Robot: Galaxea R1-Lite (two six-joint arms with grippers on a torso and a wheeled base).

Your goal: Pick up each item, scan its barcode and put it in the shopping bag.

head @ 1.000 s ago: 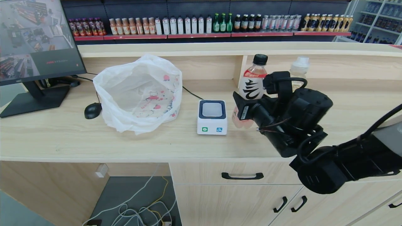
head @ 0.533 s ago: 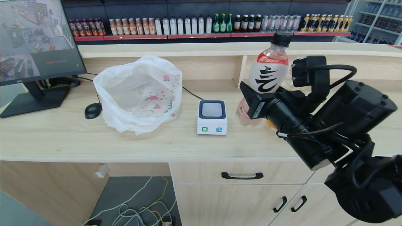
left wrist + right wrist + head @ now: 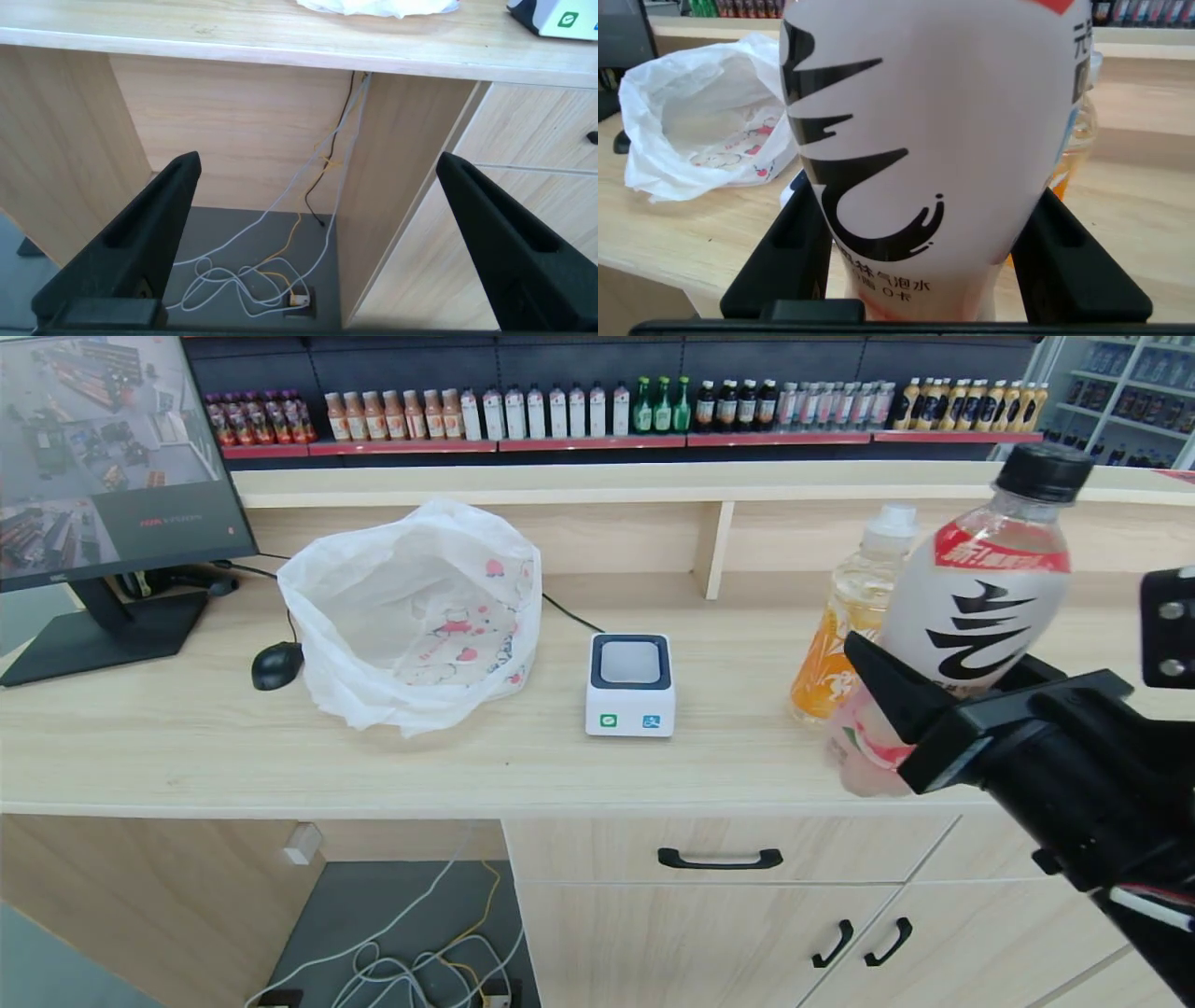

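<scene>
Clasping pink drink bottle (image 3: pixel 976 597): right hand (image 3: pixel 962 705).

You see a big black brush character on the bottle's (image 3: pixel 971 616) white label, white print on its red band; the scanner (image 3: pixel 631 683) front bears one green, one blue icon.

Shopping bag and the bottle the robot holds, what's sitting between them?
In the head view, the white scanner stands on the counter between the shopping bag and the held bottle; an orange drink bottle stands beside that one.
</scene>
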